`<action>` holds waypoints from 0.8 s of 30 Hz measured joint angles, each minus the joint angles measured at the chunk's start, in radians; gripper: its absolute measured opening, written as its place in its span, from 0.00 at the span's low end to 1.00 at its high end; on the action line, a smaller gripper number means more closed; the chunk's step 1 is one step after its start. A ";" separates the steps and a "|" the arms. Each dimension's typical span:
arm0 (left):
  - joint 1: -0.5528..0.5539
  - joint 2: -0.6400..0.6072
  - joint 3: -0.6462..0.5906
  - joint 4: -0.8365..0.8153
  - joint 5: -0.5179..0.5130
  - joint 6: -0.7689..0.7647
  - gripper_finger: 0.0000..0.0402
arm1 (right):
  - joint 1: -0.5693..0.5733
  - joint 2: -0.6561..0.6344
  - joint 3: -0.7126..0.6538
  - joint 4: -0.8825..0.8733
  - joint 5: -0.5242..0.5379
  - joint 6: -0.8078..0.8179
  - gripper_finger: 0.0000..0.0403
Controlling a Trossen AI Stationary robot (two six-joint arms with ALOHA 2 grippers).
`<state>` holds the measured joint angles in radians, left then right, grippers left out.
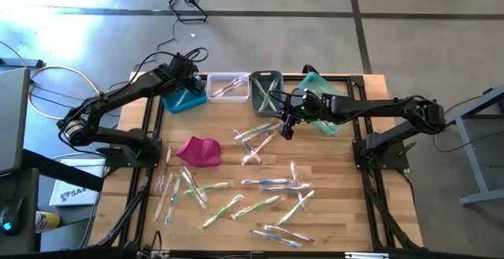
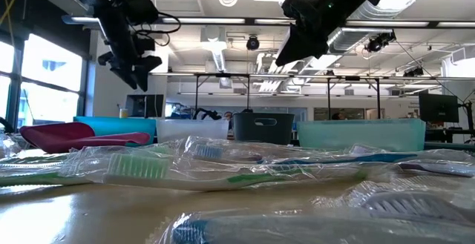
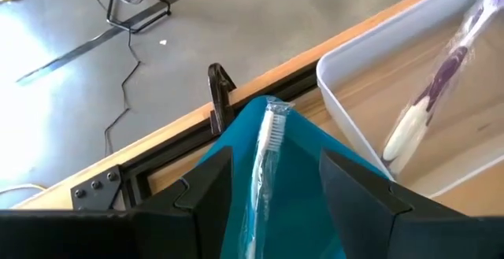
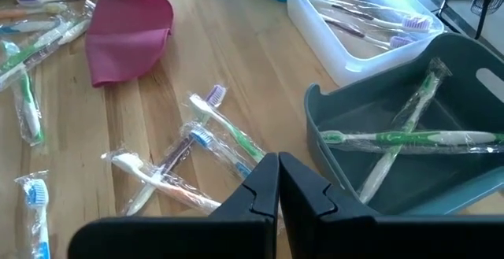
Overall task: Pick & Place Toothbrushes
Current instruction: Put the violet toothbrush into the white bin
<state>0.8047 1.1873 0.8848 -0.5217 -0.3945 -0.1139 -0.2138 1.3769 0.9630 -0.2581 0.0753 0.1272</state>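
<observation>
I see left gripper (image 3: 276, 192) fingers apart over blue bin (image 1: 186, 99), upper left; wrapped toothbrush (image 3: 266, 164) lies released inside. Right gripper (image 4: 277, 192) pinched shut, empty, frame centre. Loose toothbrushes (image 1: 236, 200) fill lower half; I judge next pick needs descent there.

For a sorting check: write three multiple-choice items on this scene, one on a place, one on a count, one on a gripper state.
1. The left gripper hangs over:
A. the blue bin
B. the magenta pouch
C. the teal bin

2. Toothbrushes in the grey bin:
A. none
B. two
C. five

3. The right gripper is:
A. open
B. shut on a toothbrush
C. shut, empty

Answers: 1 A, the high view shows it above the blue bin; 2 B, two wrapped green toothbrushes lie crossed there; 3 C, its fingers meet with nothing between.
</observation>
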 joint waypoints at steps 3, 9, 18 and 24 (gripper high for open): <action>-0.001 0.000 0.000 0.000 0.001 0.017 0.45 | 0.000 0.000 0.000 0.000 0.000 0.000 0.01; -0.062 -0.008 0.000 0.002 -0.010 0.057 0.35 | 0.000 0.000 0.000 0.000 0.000 0.004 0.01; -0.136 -0.057 -0.004 0.009 -0.037 0.078 0.02 | 0.000 0.000 0.000 0.000 0.000 0.004 0.01; -0.187 -0.147 -0.117 0.161 -0.044 0.087 0.02 | 0.001 0.000 0.000 0.000 -0.001 0.004 0.01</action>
<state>0.6179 1.0404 0.7682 -0.3607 -0.4385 -0.0271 -0.2131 1.3769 0.9630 -0.2581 0.0746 0.1307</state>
